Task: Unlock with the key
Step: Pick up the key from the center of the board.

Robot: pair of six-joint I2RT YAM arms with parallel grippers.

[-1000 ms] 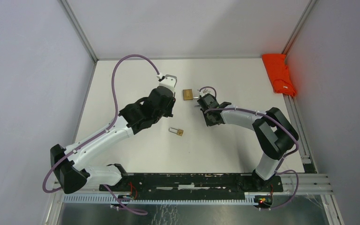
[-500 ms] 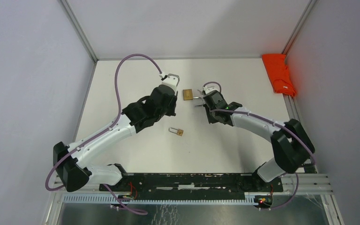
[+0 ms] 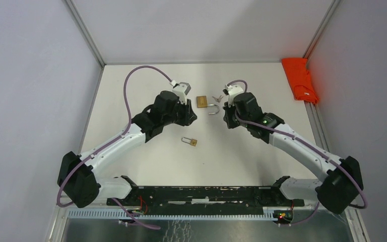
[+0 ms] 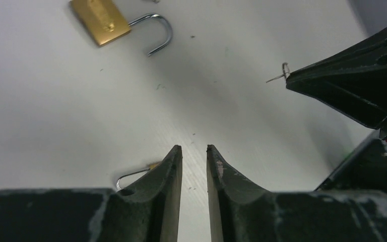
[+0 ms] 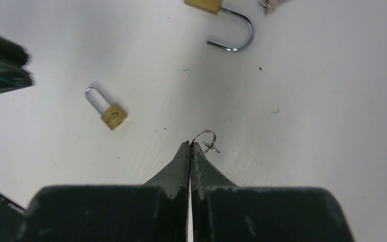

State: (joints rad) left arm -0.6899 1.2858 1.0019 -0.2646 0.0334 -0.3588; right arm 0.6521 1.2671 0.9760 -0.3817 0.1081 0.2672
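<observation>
The large brass padlock [image 3: 201, 101] lies mid-table with its shackle [image 3: 212, 110] swung open; the left wrist view has it at the upper left [image 4: 101, 21], and the right wrist view shows it at the top edge [image 5: 204, 4]. My right gripper [image 3: 228, 122] hovers just right of the padlock, shut on the key, of which only a thin wire ring [image 5: 207, 139] sticks out past the tips [image 5: 190, 144]. On the padlock's other side, my left gripper [image 3: 193, 117] is apart from it. Its fingers [image 4: 194, 148] are slightly open, with bare table between them.
A small brass padlock [image 3: 190, 141], shackle closed, lies nearer the arms [image 5: 112, 115]. Loose silver keys [image 3: 219, 97] rest beside the large padlock. An orange cloth [image 3: 300, 79] sits at the right wall. Metal frame rails border the table.
The right gripper has pulled back from the large padlock as its arm swung out to the right. The shackle now stands open. The left gripper has turned toward the right.
</observation>
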